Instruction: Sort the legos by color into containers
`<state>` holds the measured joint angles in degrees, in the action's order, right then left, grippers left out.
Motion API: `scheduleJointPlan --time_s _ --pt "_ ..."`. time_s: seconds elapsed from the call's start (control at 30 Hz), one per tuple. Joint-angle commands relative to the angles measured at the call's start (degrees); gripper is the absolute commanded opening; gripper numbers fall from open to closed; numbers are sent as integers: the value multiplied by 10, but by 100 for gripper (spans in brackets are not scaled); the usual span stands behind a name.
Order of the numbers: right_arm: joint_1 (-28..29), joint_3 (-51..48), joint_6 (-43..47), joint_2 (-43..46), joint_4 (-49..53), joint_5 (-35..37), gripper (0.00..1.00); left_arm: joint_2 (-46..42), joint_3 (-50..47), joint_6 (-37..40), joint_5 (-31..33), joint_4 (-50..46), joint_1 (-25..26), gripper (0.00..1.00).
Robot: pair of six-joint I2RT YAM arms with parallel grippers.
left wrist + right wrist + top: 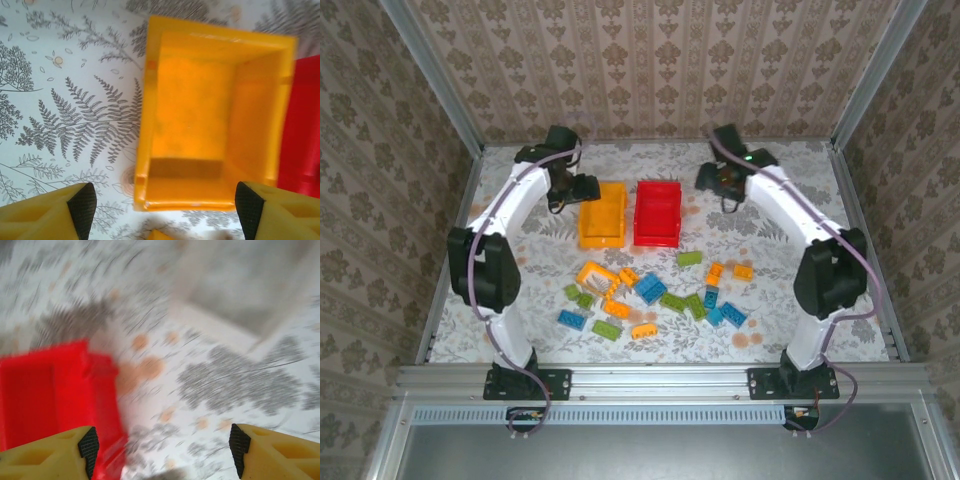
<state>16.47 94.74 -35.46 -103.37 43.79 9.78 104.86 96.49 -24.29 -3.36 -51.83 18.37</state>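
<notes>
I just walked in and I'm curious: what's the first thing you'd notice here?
Two bright bins stand out, a yellow-orange bin and a red bin, side by side in the middle of the patterned table, and both look empty. In front of them, nearer the camera, a jumble of green, blue and orange legos lies scattered.

Table [640, 160], contents:
- left bin [602, 215] and right bin [657, 212]: on the table at far centre, side by side, long sides just beside each other
- legos [650, 295]: loose scatter on the table before both bins, towards the arm bases
- left gripper [582, 187]: just left of the left bin
- right gripper [712, 180]: right of the right bin, apart
- third bin [240, 285]: blurred, beyond the right bin, apart from it
</notes>
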Motion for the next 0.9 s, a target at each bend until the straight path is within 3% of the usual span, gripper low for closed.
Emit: scheduleJointPlan --time_s 0.0,0.2,0.47,0.6,0.73,0.87 --pt "-60 -15 -31 -8 -8 -39 75 -60 -26 -44 -45 45 32 78" --pt "-136 46 -33 -81 -5 -81 80 -97 -64 -67 -85 135 123 79" --pt "-172 154 -16 -201 11 -105 80 -121 -120 -102 -139 186 161 79" --pt "-175 234 -14 -265 67 -92 72 -135 -133 -113 -152 193 165 79" --pt "-177 254 -10 -291 79 -87 62 -149 -156 -119 -158 216 174 78" --pt "-177 282 -1 -316 112 -74 58 -146 -161 -108 -153 226 181 78"
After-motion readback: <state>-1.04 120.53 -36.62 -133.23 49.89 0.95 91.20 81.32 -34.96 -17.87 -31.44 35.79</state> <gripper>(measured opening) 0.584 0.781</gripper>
